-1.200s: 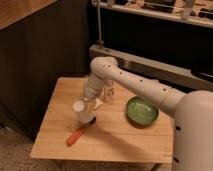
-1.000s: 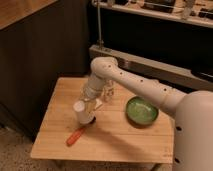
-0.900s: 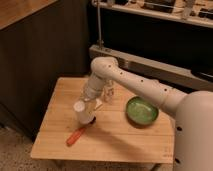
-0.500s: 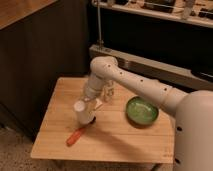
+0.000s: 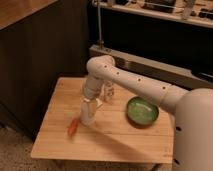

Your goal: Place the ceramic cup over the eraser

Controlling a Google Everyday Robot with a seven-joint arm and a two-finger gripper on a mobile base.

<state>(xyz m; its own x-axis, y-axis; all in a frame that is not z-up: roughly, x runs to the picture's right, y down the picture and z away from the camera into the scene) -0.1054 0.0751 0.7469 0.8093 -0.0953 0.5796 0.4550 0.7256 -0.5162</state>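
Camera view. A white, jointed robot arm reaches from the robot's white body at the right edge, bends at a rounded elbow near the middle of the scene, and points steeply down over a light wooden counter.

The gripper hangs at the lower end of the arm, above the left-centre part of the counter. Directly beneath it, and touching it, stands the white ceramic cup. The cup is roughly upright, with its lower end at or just above the wood. Gripper and cup merge in colour, so it cannot be told whether the gripper clasps the cup or has let it go.

A small orange-red elongated object lies on the counter just to the left of the cup and slightly nearer the front edge, set at a slant. Whether it touches the cup cannot be told. A clear glass-like vessel stands just behind the gripper, to its right.

A round green bowl sits well apart from the cup, on the right part of the counter. Dark cabinet fronts close the background.
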